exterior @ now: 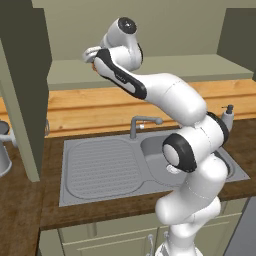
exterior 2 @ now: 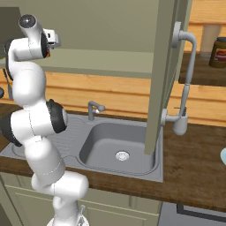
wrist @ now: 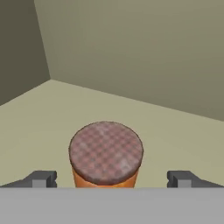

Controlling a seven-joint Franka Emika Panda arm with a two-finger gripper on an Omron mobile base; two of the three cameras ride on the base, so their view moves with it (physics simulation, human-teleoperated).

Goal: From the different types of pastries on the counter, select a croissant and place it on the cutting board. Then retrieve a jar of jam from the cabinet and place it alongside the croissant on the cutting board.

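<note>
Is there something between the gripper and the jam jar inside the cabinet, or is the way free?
Nothing visible stands in the way. In the hand view the jam jar sits alone on the cabinet shelf, centered in the wide gap between the open gripper fingers, with only bare shelf around it.

The white arm rises from its base, bends at the dark elbow joint and reaches up and forward, the wrist folded over at the top. The gripper [wrist: 111, 178] is spread wide, its two dark fingers [wrist: 41, 178] well apart and touching nothing
</note>
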